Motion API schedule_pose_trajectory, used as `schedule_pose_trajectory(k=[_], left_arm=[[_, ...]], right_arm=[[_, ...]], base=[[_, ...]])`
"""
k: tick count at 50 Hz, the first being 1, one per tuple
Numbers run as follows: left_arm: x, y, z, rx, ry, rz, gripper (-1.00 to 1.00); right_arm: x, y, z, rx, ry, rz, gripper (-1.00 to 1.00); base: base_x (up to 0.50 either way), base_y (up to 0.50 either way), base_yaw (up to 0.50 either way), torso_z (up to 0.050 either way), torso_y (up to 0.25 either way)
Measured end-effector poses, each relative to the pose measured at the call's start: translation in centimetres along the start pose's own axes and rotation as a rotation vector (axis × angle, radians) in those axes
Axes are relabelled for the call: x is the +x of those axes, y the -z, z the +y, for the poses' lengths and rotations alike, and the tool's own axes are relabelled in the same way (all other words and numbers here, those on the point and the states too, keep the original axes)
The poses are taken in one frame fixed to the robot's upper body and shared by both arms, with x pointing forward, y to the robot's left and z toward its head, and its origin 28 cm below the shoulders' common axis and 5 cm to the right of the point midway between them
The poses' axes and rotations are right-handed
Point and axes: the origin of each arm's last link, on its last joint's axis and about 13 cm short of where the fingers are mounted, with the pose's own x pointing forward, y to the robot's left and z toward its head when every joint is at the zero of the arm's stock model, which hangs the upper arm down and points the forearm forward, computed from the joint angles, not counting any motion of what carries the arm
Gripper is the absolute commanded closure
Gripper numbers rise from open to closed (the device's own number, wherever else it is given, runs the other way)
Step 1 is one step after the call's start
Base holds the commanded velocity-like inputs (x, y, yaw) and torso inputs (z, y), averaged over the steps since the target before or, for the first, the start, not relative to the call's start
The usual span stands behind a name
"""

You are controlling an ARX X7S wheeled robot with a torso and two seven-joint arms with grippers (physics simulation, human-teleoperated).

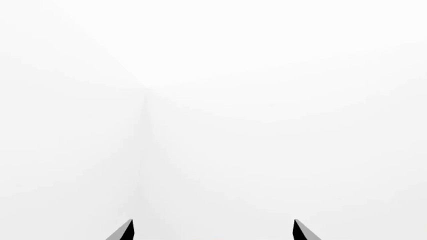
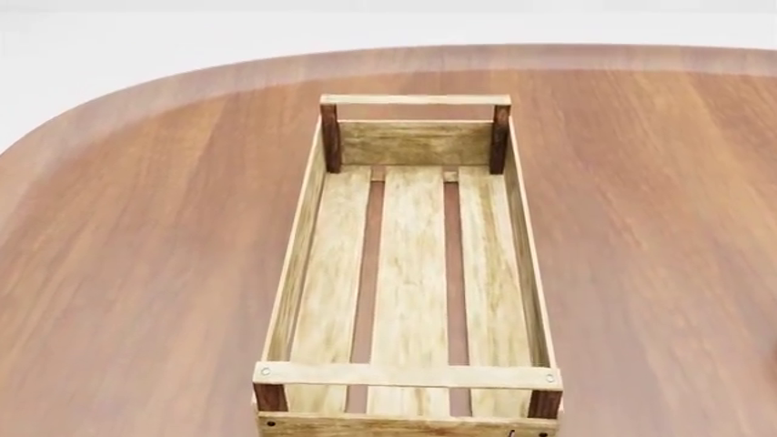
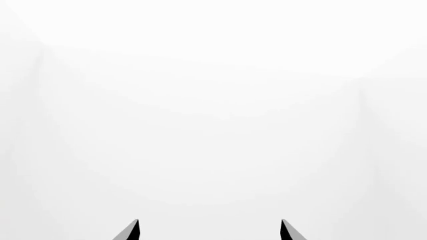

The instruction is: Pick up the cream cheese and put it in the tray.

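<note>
The left end effector (image 1: 213,231) shows in its wrist view only as two dark fingertips at the bottom edge of the frame, standing well apart with nothing between them, so it is released. Beyond them lies only pale white, with a faint vertical seam running down the left-centre of the frame.

The right end effector (image 3: 210,231) looks the same in its own wrist view: two dark tips at the bottom edge, spread wide with bare white between them, also released and holding nothing.

Neither arm shows in the head view. There the tray (image 2: 525,246) sits in the middle of the frame on the brown wooden table (image 2: 146,273), its long axis running from the bottom edge up toward the upper centre. It is a light-wood crate with three bottom slats, gaps between them showing the table beneath, dark brown corner posts and a rail across each short end. Nothing lies in the tray. The table's rounded far edge curves across the top of the frame against a white background.

The cream cheese is not visible in any of the views.
</note>
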Motion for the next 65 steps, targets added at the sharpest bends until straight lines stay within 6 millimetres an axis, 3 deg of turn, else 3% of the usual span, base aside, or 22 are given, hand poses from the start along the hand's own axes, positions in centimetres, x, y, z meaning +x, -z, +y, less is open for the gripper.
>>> schedule_pose_trajectory(k=[65], left_arm=[[-0.07, -0.16, 0.09, -0.002, -0.005, -0.010, -1.00]], right_arm=[[-0.03, 0.15, 0.12, -0.006, -0.005, 0.005, -1.00]], base=[[0.22, 0.00, 0.00, 0.000, 0.000]])
